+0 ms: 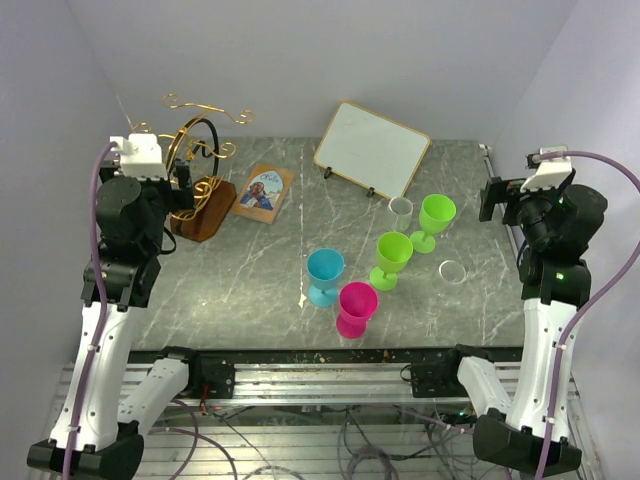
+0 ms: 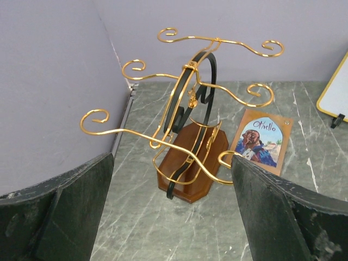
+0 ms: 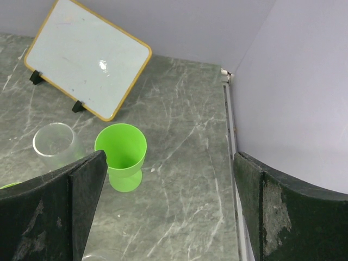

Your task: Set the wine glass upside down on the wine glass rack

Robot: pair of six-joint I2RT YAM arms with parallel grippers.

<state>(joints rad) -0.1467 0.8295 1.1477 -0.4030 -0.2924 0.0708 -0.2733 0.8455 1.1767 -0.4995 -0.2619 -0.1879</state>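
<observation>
At either end of the silver rail [image 1: 320, 372], the left arm [image 1: 98, 335] and the right arm [image 1: 548, 335] share one build — black bases, white lower links, bulky black joints. A mauve cable [image 1: 96, 180] loops up each to a white wrist block [image 1: 140, 152]. A green light [image 1: 560, 268] glows on the right arm. The fingers [image 2: 70, 212] are dark slabs, perhaps scuffed grey.

Both arms upright at either side, left tool [image 2: 173, 213] and right tool [image 3: 168, 213] empty, jaws wide apart.
</observation>
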